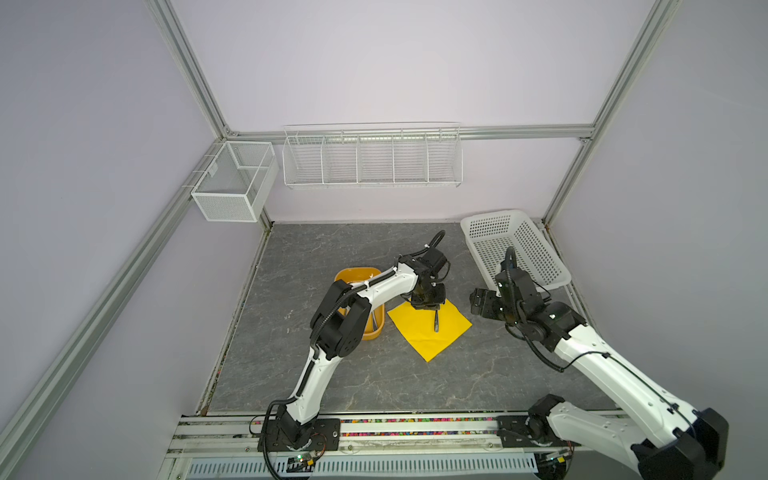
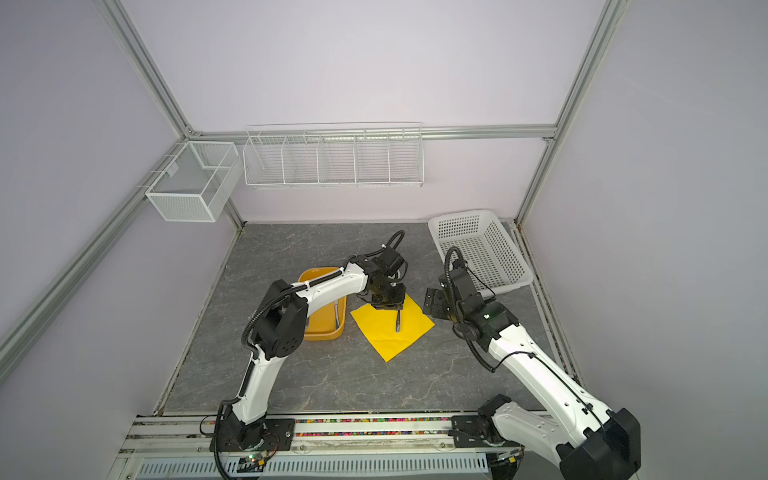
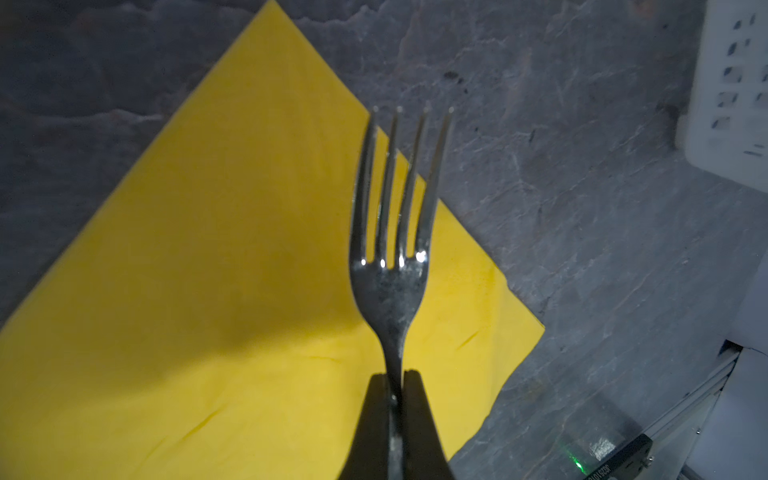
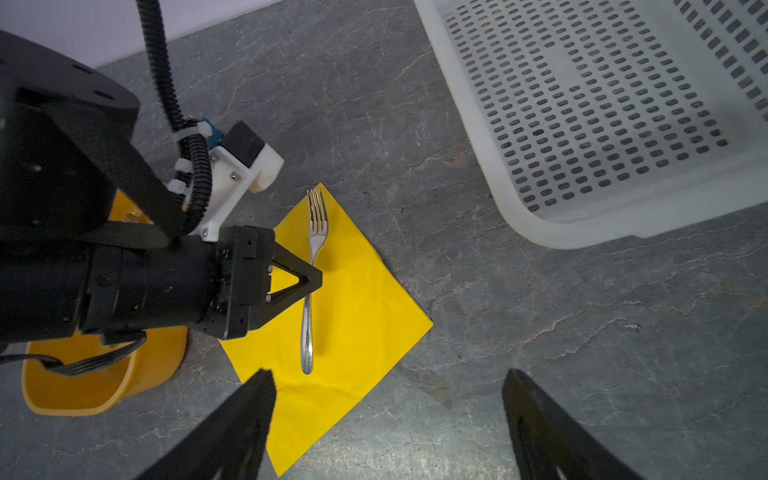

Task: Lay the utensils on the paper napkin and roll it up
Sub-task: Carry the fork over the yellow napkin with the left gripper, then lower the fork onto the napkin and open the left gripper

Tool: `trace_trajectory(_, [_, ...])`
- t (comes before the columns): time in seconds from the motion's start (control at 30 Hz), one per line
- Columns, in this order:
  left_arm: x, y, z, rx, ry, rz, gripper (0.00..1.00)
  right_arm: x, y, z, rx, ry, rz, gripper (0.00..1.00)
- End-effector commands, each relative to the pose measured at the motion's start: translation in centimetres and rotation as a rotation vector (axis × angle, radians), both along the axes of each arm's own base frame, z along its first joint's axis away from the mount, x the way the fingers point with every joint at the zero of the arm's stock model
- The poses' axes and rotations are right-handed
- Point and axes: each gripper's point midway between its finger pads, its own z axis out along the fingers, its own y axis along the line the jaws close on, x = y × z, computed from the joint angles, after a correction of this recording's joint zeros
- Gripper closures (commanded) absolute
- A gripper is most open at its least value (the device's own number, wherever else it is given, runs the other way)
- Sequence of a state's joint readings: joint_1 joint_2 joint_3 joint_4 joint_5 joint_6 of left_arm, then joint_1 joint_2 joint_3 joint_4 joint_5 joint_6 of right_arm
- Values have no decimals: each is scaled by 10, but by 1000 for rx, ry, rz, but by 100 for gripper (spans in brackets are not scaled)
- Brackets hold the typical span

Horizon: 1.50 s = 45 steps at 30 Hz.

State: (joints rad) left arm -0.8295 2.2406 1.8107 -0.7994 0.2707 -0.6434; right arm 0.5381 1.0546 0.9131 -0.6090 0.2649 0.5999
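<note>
Left gripper [image 3: 397,376] clamps slim silver metal fork [image 3: 392,286] by its handle, over thin yellow paper napkin [image 3: 208,270]; right gripper [image 4: 388,374] gapes wide, empty.

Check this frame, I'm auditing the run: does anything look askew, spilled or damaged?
Nothing stands out. The paper napkin lies flat, only faintly creased, and the left gripper holds the fork over it.

Noted: bright yellow paper napkin [image 4: 357,316], plain; shiny silver fork [image 4: 306,332]; orange-yellow plastic tub [image 4: 83,395]; white basket [image 4: 582,104], slot-perforated in rows; dark grey tabletop [image 4: 582,332], marbled with pale veins, rusty flecks.
</note>
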Motion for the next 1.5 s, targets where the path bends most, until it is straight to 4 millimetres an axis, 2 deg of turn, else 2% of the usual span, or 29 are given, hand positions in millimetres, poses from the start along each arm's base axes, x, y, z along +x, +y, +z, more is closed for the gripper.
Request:
trace_trajectory(0.0, [3, -3, -2, 0, 13, 4, 95, -2, -3, -1, 15, -8, -18, 11])
trace_trajectory(0.27, [5, -5, -10, 11, 18, 6, 95, -1, 8, -3, 50, 16, 32, 11])
trace_trajectory(0.63, [3, -2, -12, 14, 27, 17, 93, -1, 11, -7, 53, 33, 39, 11])
trace_trajectory(0.9, [-1, 1, -22, 41, 55, 16, 90, 1, 15, -10, 58, 48, 45, 11])
trace_trajectory(1.13, [0, 0, -22, 28, 52, 15, 84, 1, 15, -11, 57, 55, 47, 11])
trace_trajectory(1.47, [3, -4, -16, 9, 50, 43, 87, 1, 14, -9, 53, 50, 46, 11])
